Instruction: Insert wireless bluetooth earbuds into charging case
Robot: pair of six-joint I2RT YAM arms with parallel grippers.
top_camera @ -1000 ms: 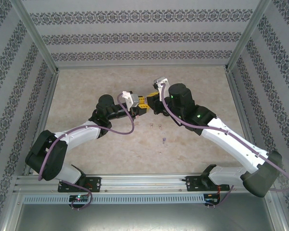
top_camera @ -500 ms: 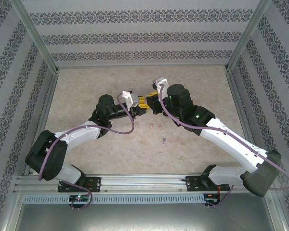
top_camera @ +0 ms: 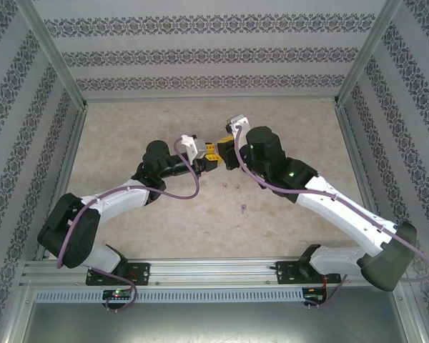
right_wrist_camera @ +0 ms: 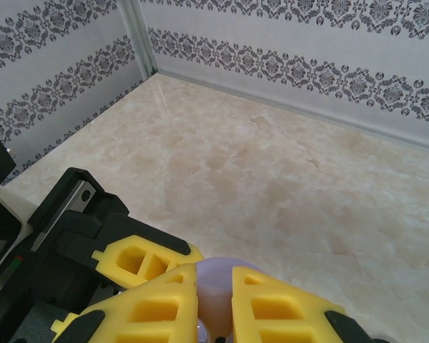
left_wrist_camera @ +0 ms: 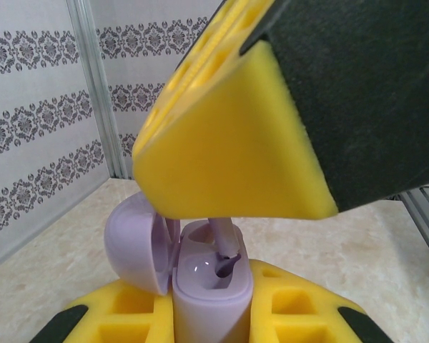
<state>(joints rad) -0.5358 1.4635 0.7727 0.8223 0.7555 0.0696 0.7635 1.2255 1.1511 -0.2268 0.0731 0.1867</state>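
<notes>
Poking down into the open lilac charging case, the stem of a lilac earbud enters the glossy well just inside the rim, tilted a little. The case stands upright, and its domed lid hangs open to the left in the left wrist view.

The left gripper holds the case by its lower body, with one yellow finger pressed on either side and the jaws narrow. From above, the right gripper pinches the earbud. Its fingers sit close together, and its own wrist view shows only a sliver of lilac between them (how much of the bud's head sits inside the grip is hidden). One of its yellow-and-black fingers looms across the upper part of the left wrist view, right over the case.

Seen from the top, both grippers meet tip to tip over the middle of the beige table. Three loose earbuds lie on the table nearer the arm bases, apart from the grippers. They are small, but their pinkish-lilac colour can be told.
</notes>
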